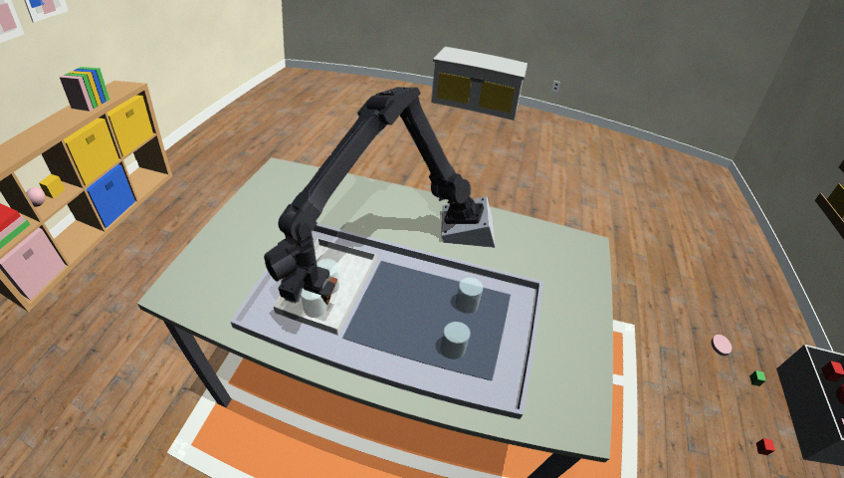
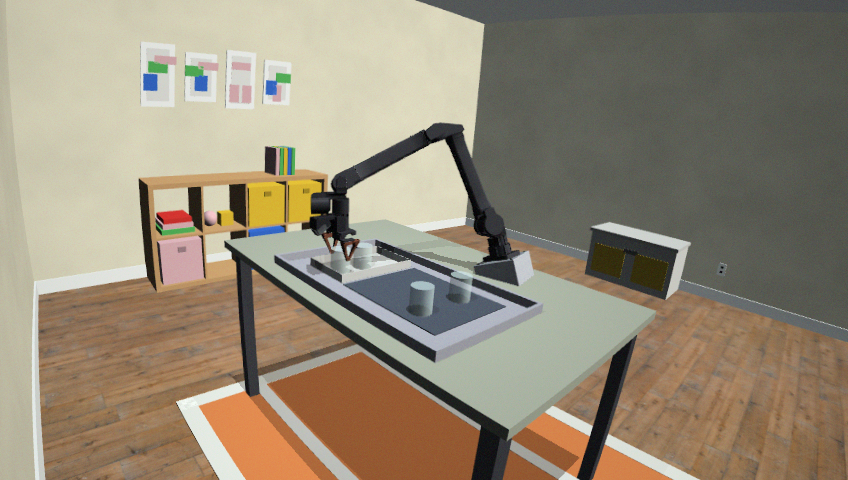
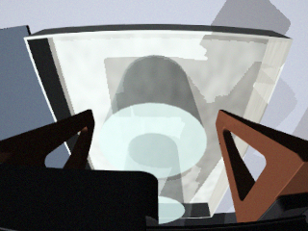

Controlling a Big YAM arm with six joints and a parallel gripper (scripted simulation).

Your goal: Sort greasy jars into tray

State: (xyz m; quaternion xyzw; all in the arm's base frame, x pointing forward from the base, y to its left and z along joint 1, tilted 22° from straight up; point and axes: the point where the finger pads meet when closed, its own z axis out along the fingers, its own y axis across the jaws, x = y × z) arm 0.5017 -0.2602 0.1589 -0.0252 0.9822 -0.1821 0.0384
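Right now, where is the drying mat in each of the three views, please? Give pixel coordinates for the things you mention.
Top: the drying mat (image 1: 408, 320) (image 2: 386, 294) (image 3: 12, 82) is right of the tray (image 1: 339, 329) (image 2: 374, 272) (image 3: 159, 36), below picture centre.
Exterior: centre, below the middle, lower right of the tray.
Wrist: only a part, at the left edge.
Shared landmark: the white tray.

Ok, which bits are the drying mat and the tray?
drying mat (image 1: 414, 314) (image 2: 408, 297): top and exterior views, bare middle
tray (image 1: 356, 295) (image 2: 371, 272): top and exterior views, right-hand rim
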